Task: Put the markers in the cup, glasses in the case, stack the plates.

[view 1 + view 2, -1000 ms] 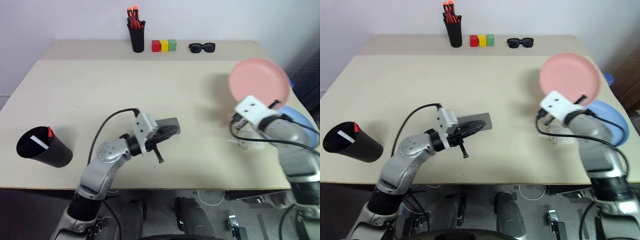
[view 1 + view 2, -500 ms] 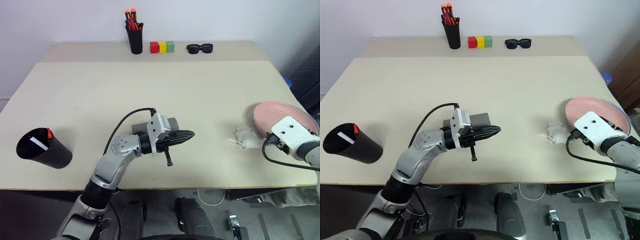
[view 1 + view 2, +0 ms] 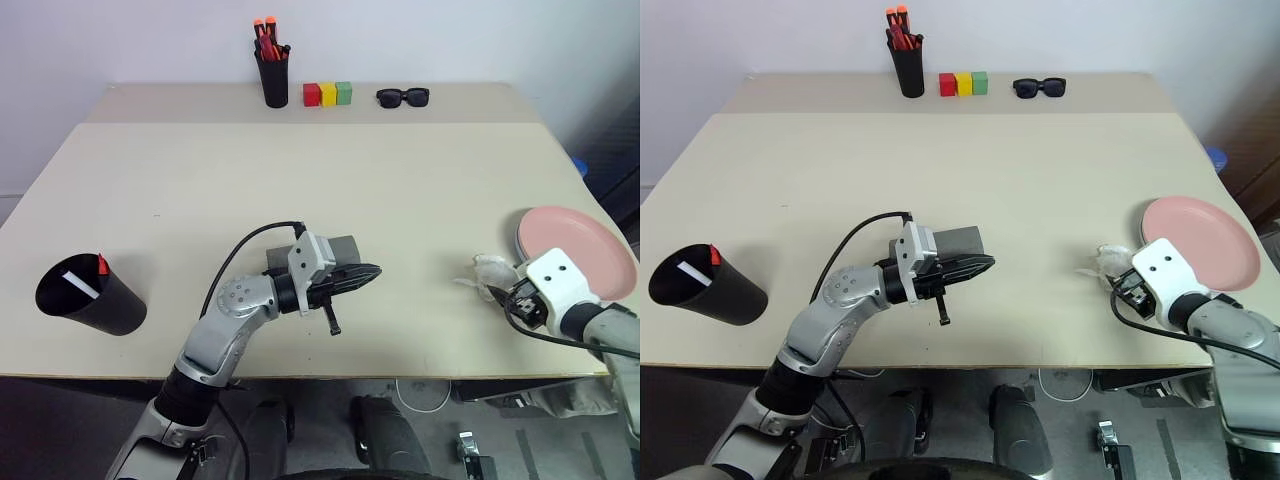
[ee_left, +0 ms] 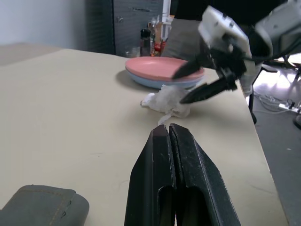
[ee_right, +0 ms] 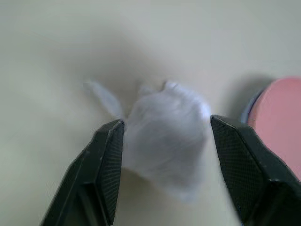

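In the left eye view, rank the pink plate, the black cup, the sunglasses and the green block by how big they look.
1. Pink plate
2. Black cup, close behind the plate
3. Sunglasses
4. Green block

The sunglasses and block sit at the far edge of the table, so distance shrinks them.

Beige tabletop (image 3: 400, 190) runs back to a plain white wall (image 3: 450, 40); dark cabinet (image 4: 127, 26) stands beyond the right edge.
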Controlling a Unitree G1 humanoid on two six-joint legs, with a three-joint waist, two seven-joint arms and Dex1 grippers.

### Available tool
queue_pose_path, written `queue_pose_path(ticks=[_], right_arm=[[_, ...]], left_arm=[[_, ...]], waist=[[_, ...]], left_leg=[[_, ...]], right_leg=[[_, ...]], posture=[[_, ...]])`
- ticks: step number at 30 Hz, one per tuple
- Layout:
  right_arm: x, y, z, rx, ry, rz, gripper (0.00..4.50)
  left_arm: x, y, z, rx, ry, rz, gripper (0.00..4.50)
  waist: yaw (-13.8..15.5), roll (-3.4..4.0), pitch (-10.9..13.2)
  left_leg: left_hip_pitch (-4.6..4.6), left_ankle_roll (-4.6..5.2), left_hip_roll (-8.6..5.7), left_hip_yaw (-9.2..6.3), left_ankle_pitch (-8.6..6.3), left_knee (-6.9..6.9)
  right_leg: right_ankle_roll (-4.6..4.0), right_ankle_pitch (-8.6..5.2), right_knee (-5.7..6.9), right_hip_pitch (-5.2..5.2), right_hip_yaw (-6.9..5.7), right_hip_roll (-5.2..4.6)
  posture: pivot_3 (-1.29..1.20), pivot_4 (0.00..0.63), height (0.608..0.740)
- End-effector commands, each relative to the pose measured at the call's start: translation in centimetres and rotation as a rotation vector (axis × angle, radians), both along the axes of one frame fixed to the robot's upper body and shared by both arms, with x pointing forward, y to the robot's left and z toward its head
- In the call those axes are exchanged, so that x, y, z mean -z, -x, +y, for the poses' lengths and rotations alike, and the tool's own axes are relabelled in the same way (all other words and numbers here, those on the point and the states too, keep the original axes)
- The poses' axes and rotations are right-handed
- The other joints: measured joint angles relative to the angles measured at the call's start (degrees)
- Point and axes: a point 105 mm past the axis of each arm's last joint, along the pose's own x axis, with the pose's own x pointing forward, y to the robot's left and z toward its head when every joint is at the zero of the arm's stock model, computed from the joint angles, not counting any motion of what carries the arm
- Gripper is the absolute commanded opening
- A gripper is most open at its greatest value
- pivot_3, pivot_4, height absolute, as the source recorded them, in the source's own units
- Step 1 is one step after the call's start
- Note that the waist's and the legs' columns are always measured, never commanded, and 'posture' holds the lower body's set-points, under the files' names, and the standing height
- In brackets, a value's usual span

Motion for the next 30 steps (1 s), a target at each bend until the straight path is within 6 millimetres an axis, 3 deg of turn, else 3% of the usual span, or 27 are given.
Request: queue_pose_path(ticks=[1, 3, 9, 14, 17, 23, 27, 30], right_arm=[[-0.7, -0.1, -0.3, 0.026, 0.016, -0.041, 1.16], [-1.3, -0.1, -0.2, 0.027, 0.024, -0.061, 0.05], [-5.7, -0.9, -1.2, 0.085, 0.096, -0.224, 0.02], [-8.9, -1.8, -4.6, 0.262, 0.166, -0.316, 0.02], [-9.2, -2.0, -6.5, 0.347, 0.193, -0.319, 0.82], [-9.0, -3.1, -6.5, 0.351, 0.273, -0.333, 3.77], [-9.3, -4.2, -5.5, 0.301, 0.246, -0.364, 3.77], [-9.6, -5.1, -3.4, 0.204, 0.139, -0.397, 3.77]], left_arm=[[-0.9, 0.3, 0.2, -0.002, 0.017, -0.024, 0.00], [-0.7, 0.3, 0.3, -0.001, 0.014, -0.016, 0.00], [-0.6, 0.1, 0.2, 0.008, 0.016, -0.013, 0.00], [-0.7, -0.3, 0.3, -0.013, 0.032, -0.023, 0.00], [-0.5, -0.5, 0.5, -0.034, 0.034, -0.032, 0.00], [-0.4, -0.9, 1.3, -0.102, 0.046, -0.036, 0.00], [-0.5, -1.2, 2.2, -0.161, 0.059, -0.036, 0.00], [-0.8, -2.0, 3.4, -0.258, 0.086, -0.036, 0.00]], waist=[[0.00, 0.00, 0.00], [-0.03, 0.00, 0.00], [-0.07, 0.00, 0.00], [0.00, 0.00, 0.00], [0.15, -0.01, 0.00], [-0.30, 0.01, 0.00], [-0.27, 0.03, 0.00], [-0.26, 0.02, 0.00]], left_leg=[[0.00, 0.00, 0.00, 0.00, 0.00, 0.00], [0.01, 0.00, 0.00, -0.02, 0.00, 0.00], [0.00, 0.00, 0.00, -0.01, 0.00, 0.00], [0.00, 0.00, 0.00, -0.01, 0.00, -0.01], [-0.04, 0.00, 0.00, -0.03, 0.00, -0.02], [-0.02, 0.03, 0.00, 0.00, -0.02, -0.03], [-0.01, 0.03, 0.01, -0.01, -0.02, -0.04], [-0.02, 0.03, 0.00, 0.01, -0.02, -0.03]], right_leg=[[0.00, 0.00, 0.00, 0.00, 0.00, 0.00], [0.00, 0.00, 0.00, 0.00, -0.01, 0.02], [0.01, -0.01, 0.00, 0.00, -0.01, 0.01], [0.00, 0.00, 0.00, -0.01, -0.01, 0.01], [-0.01, -0.01, -0.03, -0.01, -0.03, 0.01], [-0.01, 0.00, -0.03, -0.02, -0.01, 0.01], [0.00, -0.01, -0.01, -0.02, -0.01, 0.02], [0.01, 0.00, -0.02, -0.02, 0.01, 0.01]], posture=[[0.00, 0.150, 0.740], [0.00, 0.150, 0.740], [0.00, 0.150, 0.740], [0.00, 0.150, 0.740], [0.00, 0.150, 0.740], [0.00, 0.150, 0.740], [0.00, 0.150, 0.740], [0.00, 0.150, 0.740]])
